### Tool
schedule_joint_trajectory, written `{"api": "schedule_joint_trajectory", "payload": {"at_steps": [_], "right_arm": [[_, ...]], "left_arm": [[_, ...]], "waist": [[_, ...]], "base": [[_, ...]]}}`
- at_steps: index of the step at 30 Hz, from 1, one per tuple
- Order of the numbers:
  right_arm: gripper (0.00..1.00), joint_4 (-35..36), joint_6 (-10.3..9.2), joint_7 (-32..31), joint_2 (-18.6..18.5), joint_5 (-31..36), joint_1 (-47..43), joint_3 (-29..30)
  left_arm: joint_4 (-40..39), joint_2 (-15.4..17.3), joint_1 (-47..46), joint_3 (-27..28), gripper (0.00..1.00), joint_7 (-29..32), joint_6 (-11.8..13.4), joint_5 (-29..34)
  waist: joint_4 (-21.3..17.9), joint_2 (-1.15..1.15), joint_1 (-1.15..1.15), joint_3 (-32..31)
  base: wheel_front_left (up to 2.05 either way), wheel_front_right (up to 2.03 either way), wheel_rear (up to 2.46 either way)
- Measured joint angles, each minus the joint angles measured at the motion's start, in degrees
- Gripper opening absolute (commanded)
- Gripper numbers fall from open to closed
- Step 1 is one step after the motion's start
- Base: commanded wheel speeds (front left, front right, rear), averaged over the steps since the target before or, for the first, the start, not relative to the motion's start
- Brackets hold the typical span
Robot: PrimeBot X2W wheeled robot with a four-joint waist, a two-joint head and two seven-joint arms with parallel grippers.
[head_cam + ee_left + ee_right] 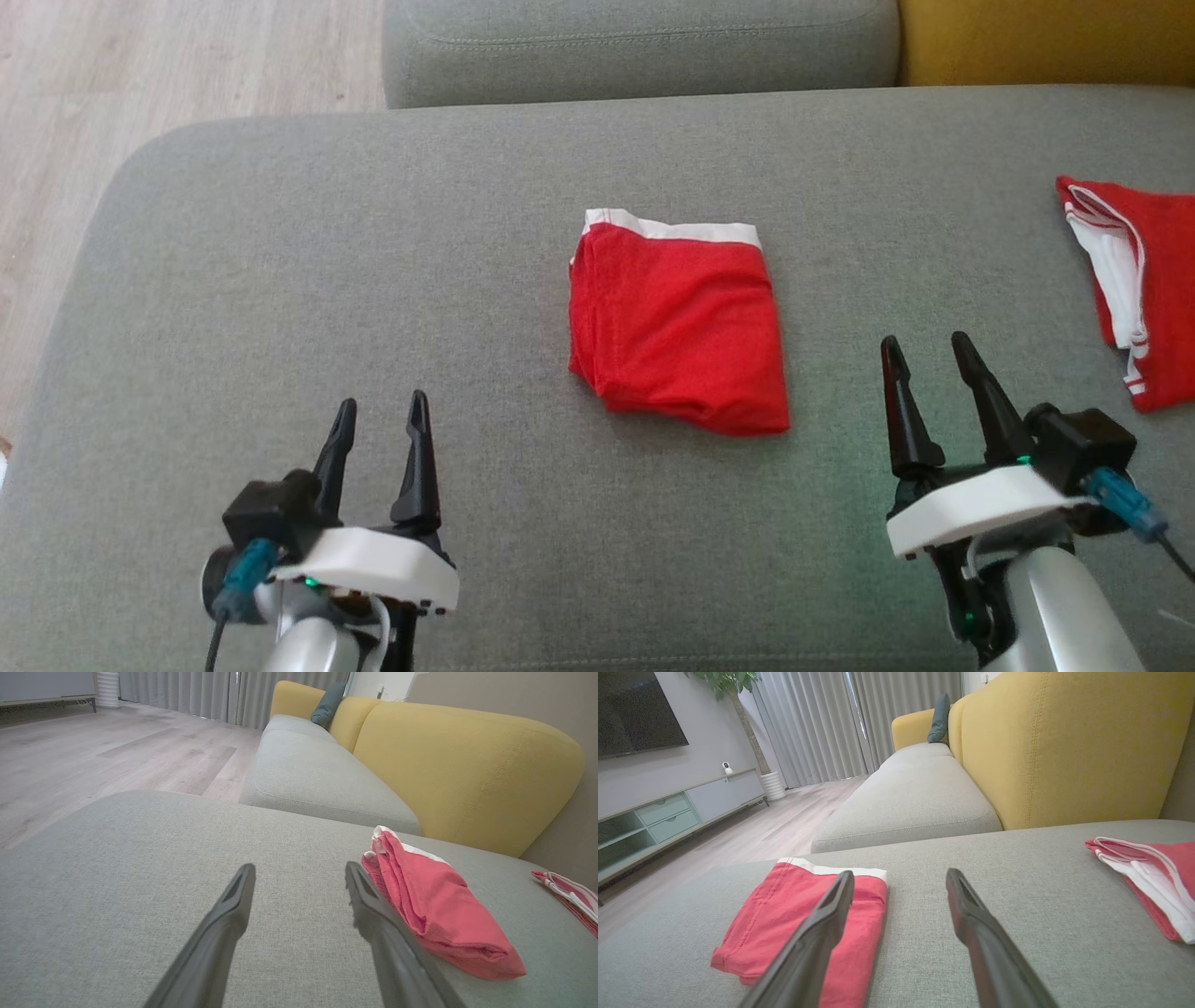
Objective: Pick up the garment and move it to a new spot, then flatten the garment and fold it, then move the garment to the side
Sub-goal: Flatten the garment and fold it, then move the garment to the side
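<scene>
garment [677, 327]: folded, lies on grey sofa cushion [373, 280] | left gripper [383, 401]: fingers released, apart from garment | right gripper [924, 339]: fingers released

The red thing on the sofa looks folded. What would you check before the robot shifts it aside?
1. Fold of the garment: ok, a compact packet, white band at its far edge.
2. The left gripper open, empty: ok.
3. The right gripper open, empty: ok.
4. Both clear of the garment: ok, one on each side of it.
5. The other garment apart from it: ok, at the right end of the cushion.
6. Fold holds when lifted: cannot tell.
</scene>
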State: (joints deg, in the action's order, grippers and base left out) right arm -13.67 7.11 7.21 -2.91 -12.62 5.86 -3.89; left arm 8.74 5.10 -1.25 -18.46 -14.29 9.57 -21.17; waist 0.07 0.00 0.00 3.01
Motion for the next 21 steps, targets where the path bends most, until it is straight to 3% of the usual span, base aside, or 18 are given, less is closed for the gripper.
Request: {"api": "schedule_joint_trajectory", "payload": {"at_steps": [21], "right_arm": [[1.00, 0.3, 0.00, -0.3, 0.0, 0.0, -0.7, 0.4]], "left_arm": [[0.6, -0.9, 0.0, 0.9, 1.00, 0.0, -1.0, 0.9]], "waist": [[0.1, 0.00, 0.00, -0.2]], "base": [[0.00, 0.00, 0.00]]}}
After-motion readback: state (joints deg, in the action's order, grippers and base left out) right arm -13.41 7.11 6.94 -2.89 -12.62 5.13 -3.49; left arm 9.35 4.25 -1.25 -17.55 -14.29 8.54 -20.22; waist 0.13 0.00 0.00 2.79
